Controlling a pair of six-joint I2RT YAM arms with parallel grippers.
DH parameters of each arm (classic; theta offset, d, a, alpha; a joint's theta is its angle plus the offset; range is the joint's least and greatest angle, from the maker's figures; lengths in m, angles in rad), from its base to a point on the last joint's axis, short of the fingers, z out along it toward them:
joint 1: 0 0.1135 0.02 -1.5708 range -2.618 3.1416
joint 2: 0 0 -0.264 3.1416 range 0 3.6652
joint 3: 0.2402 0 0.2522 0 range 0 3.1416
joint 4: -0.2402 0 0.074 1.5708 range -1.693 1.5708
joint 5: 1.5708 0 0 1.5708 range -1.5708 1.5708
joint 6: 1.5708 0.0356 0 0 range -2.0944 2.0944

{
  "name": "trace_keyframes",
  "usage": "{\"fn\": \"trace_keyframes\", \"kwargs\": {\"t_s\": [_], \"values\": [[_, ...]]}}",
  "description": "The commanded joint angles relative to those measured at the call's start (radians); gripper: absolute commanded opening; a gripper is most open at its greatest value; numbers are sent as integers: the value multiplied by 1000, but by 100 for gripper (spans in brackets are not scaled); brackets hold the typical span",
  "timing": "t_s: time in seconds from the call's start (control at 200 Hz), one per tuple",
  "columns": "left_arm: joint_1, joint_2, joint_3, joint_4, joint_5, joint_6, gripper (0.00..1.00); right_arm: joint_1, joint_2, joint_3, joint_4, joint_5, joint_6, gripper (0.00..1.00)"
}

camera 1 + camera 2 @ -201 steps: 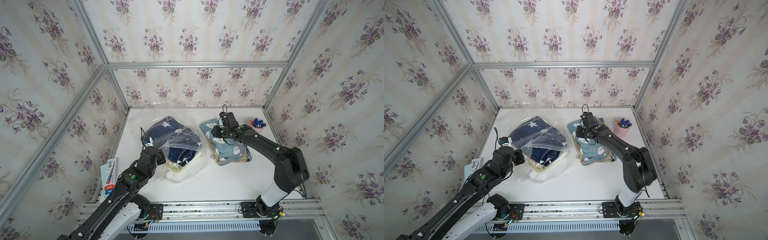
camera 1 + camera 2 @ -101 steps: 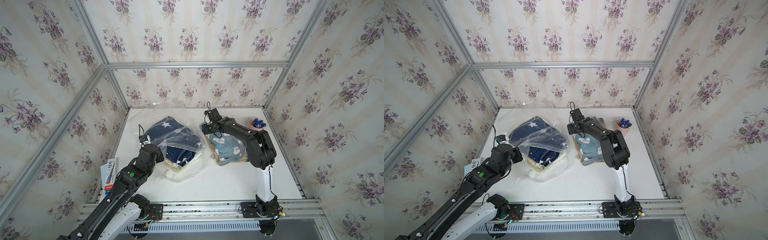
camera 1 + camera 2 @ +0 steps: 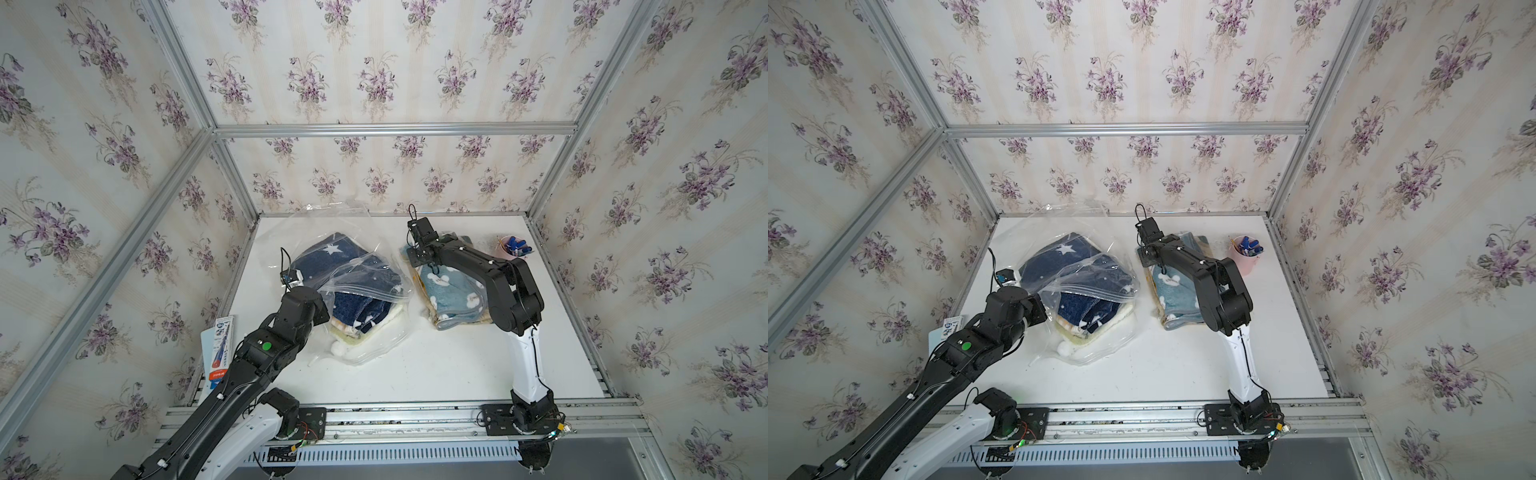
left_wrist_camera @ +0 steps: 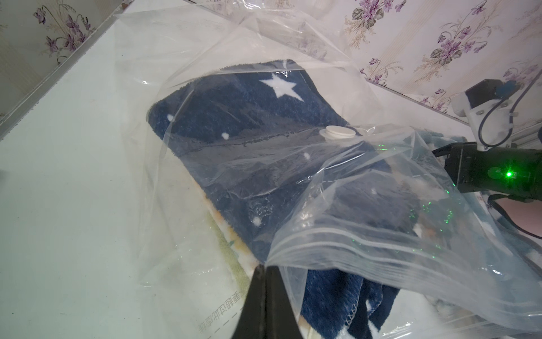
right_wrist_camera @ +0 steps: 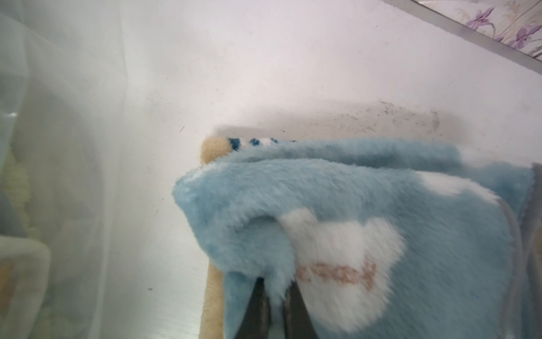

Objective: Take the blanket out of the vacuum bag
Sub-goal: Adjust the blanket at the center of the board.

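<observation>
Two clamped claws: your left gripper [image 4: 265, 268] pinches the vacuum bag [image 4: 381, 249] lip, your right gripper [image 5: 274, 284] the cloud blanket [image 5: 381, 205], seemingly shallowly, so tugging may slip.

Pink cup [image 3: 1246, 261], perhaps of pens; a printed packet [image 3: 218, 349].

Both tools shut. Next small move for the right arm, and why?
Probably open the right tool to drop the light blue blanket: it already lies outside the vacuum bag, while the navy blanket sits in it, mouth edge pinched by the left tool.
</observation>
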Motion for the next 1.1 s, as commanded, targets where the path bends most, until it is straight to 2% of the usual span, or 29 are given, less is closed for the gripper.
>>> {"fn": "trace_keyframes", "kwargs": {"t_s": [0.0,0.09,0.255,0.345,0.45,0.485,0.539,0.629,0.719,0.839,0.954,1.094], "values": [[2,-6,2,7,-13,12,0,-2,-40,-10,51,28,24,0],[2,-9,4,7,-11,14,0,-14,-76,-25,63,-5,54,0],[2,-13,5,10,-6,16,0,-78,-171,-102,139,-186,124,0],[3,-3,4,18,1,16,0,-122,-168,-96,151,-307,166,0],[2,11,4,30,12,12,0,-139,-128,-66,149,-361,182,2],[2,15,4,35,16,13,0,-140,-108,-46,141,-377,184,7],[2,22,5,36,20,12,0,-144,-65,-3,115,-442,194,24],[2,27,8,37,27,14,0,-143,-45,16,84,-519,205,44],[2,27,8,36,31,14,0,-152,-107,-41,111,-487,209,54],[2,27,3,37,36,14,0,-207,-197,-109,130,-379,241,56],[2,36,3,49,48,10,0,-273,-189,-116,102,-309,238,49],[2,51,13,58,61,8,0,-301,-101,-79,56,-334,199,43]]}}
